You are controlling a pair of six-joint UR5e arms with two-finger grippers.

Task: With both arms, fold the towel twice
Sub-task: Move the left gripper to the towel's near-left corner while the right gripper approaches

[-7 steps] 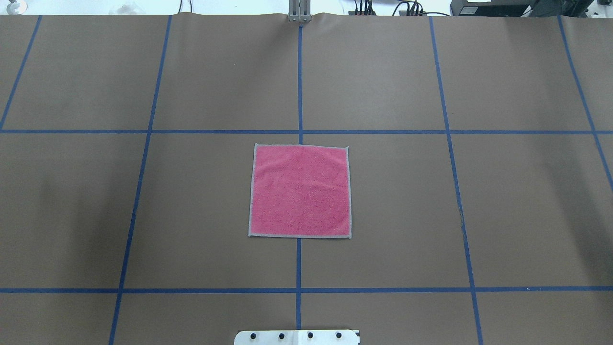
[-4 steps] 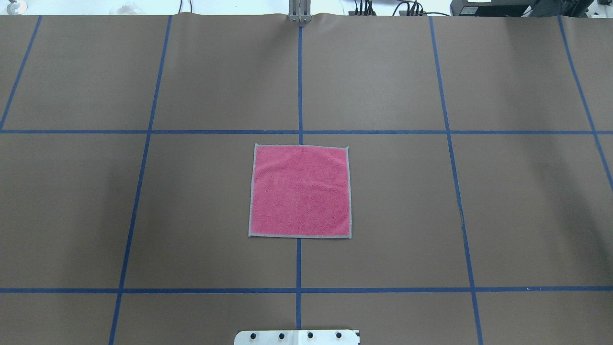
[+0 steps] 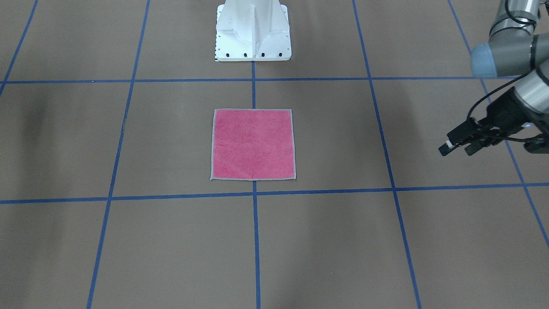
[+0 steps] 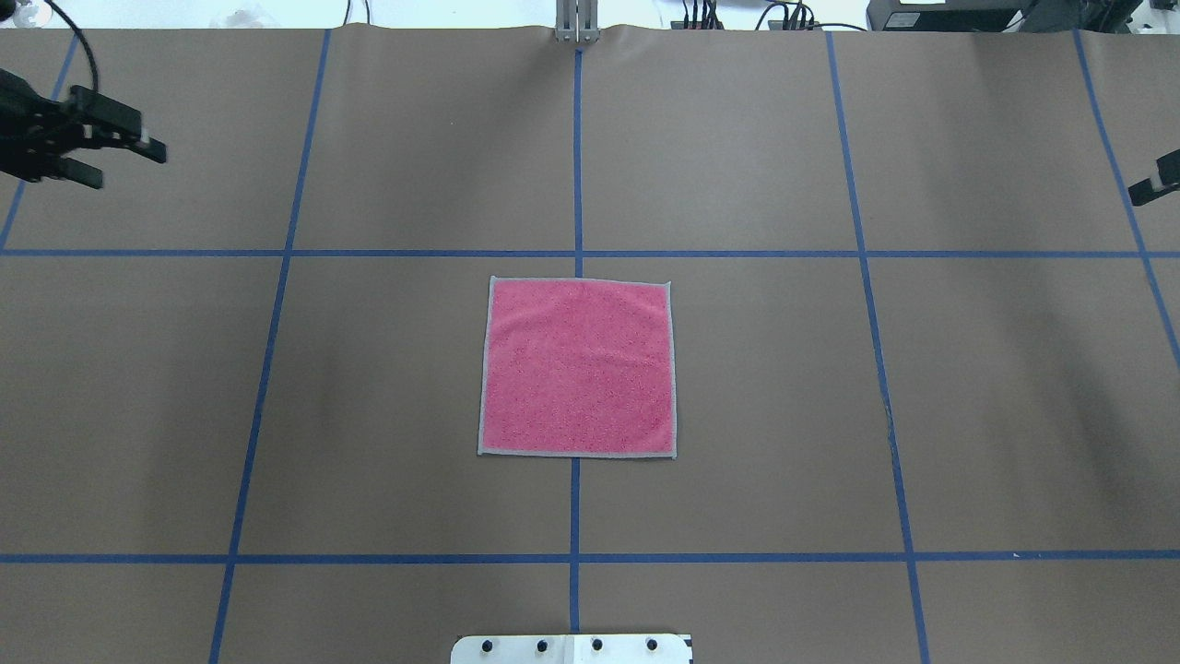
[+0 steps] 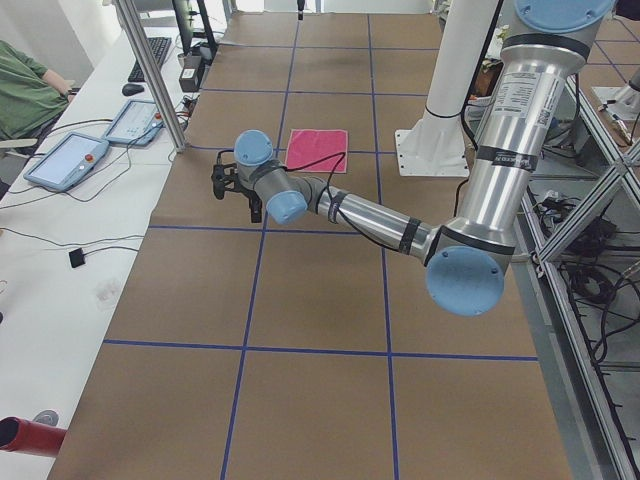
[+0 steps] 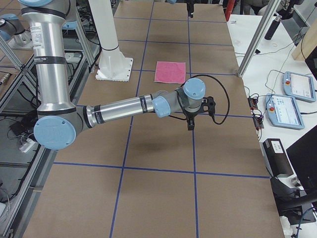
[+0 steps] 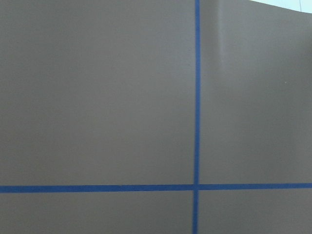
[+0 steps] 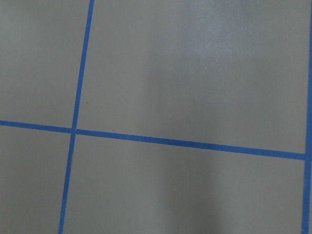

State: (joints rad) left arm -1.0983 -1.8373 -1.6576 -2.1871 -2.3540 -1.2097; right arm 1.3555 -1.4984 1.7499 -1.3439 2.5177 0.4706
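Midway across the worktop (image 4: pixel 737 369) the towel (image 4: pixel 577 367) lies flat, pink up, reachable from either side; the left gripper (image 4: pixel 131 167) hovers well away, jaws apart; the right gripper (image 4: pixel 1157 189) is open too.

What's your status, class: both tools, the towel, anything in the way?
Left tool open, well clear of towel. Right tool at view's edge, open. Towel flat, pink up, unfolded. Nothing lies on it.

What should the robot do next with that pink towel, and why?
Probably bring both tools inward toward the towel. It lies flat and unfolded at the centre, while the left tool, open, and the right tool hang far out at opposite sides, touching nothing.
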